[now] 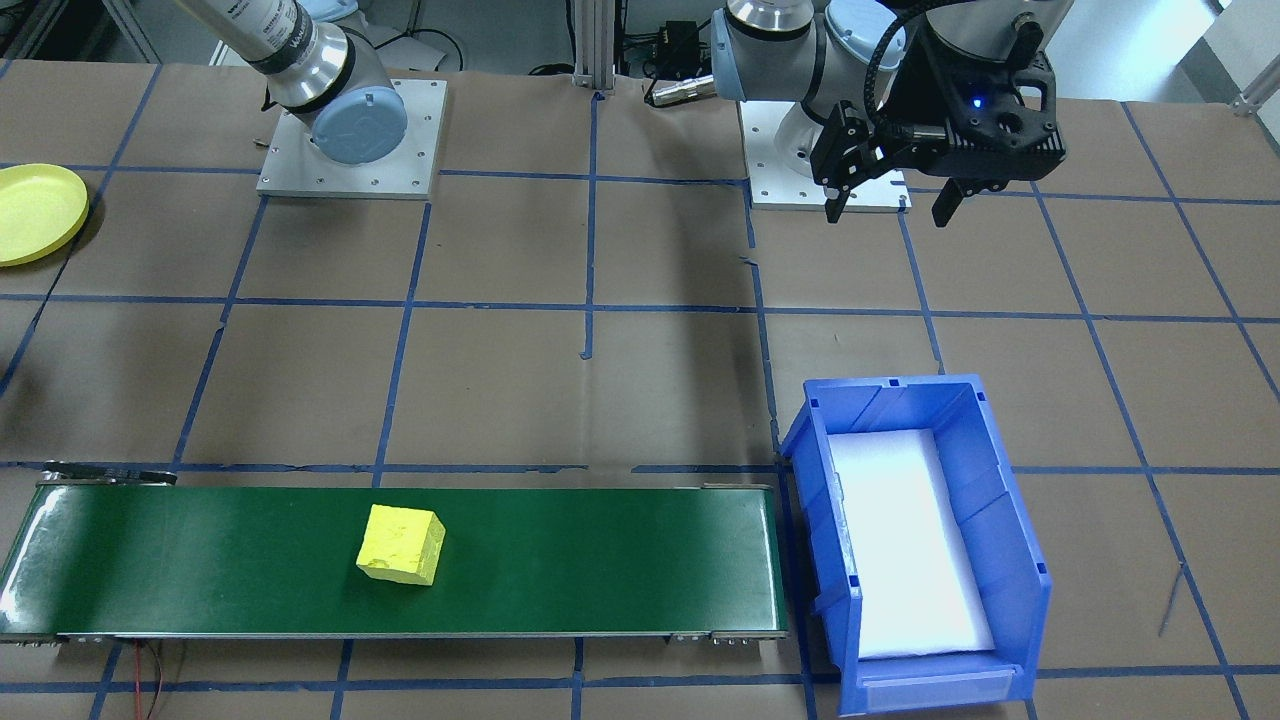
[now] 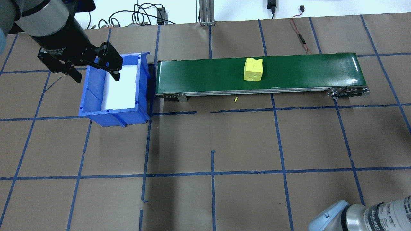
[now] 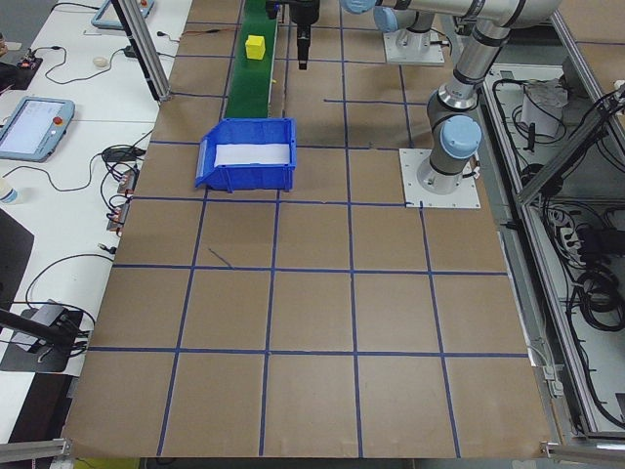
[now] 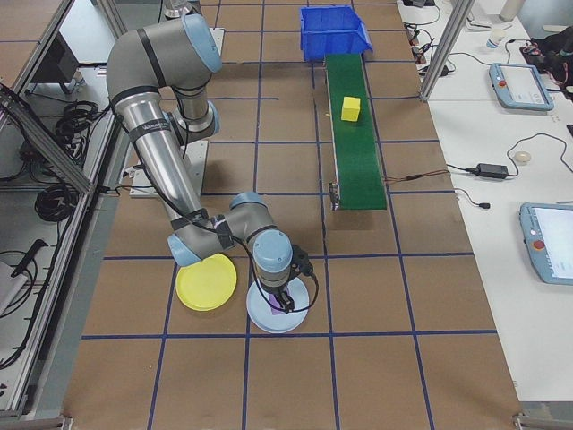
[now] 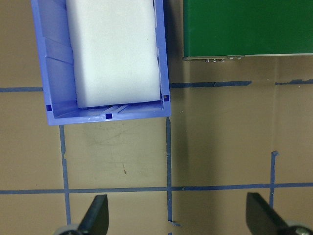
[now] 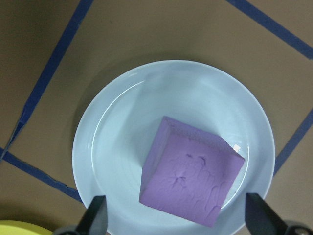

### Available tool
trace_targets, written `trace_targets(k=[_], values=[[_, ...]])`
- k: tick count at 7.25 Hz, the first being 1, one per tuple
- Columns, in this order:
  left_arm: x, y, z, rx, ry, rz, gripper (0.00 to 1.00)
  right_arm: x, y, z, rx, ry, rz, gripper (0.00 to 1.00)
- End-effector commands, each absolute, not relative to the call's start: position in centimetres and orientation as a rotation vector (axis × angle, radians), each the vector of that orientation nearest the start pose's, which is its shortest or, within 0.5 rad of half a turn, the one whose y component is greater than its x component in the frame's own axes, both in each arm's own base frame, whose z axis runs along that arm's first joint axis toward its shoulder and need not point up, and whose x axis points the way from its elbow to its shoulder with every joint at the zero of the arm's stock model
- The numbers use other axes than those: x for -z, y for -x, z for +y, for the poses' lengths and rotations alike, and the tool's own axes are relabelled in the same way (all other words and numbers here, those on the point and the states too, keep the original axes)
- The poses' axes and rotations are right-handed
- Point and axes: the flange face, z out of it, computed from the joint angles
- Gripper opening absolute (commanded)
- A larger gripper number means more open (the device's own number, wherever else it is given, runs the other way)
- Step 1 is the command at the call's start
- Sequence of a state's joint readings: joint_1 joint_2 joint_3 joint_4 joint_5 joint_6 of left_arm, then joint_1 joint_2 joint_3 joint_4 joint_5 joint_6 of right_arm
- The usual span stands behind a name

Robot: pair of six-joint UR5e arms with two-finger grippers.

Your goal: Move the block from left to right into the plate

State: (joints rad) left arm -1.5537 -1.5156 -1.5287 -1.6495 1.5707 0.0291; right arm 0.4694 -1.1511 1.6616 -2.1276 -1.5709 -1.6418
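Yellow block (image 1: 401,544) on the green belt (image 1: 600,560), about midway along; nothing touching it. Shown also in the overhead view (image 2: 253,69) and, small, in both side views. Yellow plate (image 4: 207,281) on the brown table (image 1: 640,380) beside the right arm's gripper end, well apart from the belt; cut off at the frame edge in the front view (image 1: 38,212), partly covered by the arm in the right side view. Just beside it a pale blue plate (image 6: 173,147) with a purple block (image 6: 190,177) lying in it, off centre. Right gripper (image 6: 173,218) above that pale plate, fingers spread wide, nothing between them (only the fingertips (image 6: 95,215) in its wrist view, the rest cut off). Left gripper (image 1: 890,200) raised near the bin, fingers likewise apart and empty; fingertips alone visible at the bottom of the left wrist view (image 5: 178,218). White padding (image 5: 115,51) lining the bin's floor.
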Motion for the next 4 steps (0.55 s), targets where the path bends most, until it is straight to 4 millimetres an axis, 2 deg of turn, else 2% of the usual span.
trace_targets(k=[1,2,3,4], values=[[-52.8,12.5,-47.1,0.031,-0.017,3.144,1.0,-29.8,48.2,-40.8,0.123,0.649,3.158,1.0],[-52.9,12.5,-47.1,0.036,-0.017,3.141,1.0,-31.9,45.9,-42.8,0.244,0.478,3.179,1.0],[-53.0,12.3,-47.1,0.038,-0.017,3.135,1.0,-35.5,41.1,-47.0,0.372,0.478,3.187,1.0],[-52.9,12.5,-47.1,0.036,-0.019,3.142,1.0,-37.3,37.0,-50.2,0.434,0.293,3.186,1.0]])
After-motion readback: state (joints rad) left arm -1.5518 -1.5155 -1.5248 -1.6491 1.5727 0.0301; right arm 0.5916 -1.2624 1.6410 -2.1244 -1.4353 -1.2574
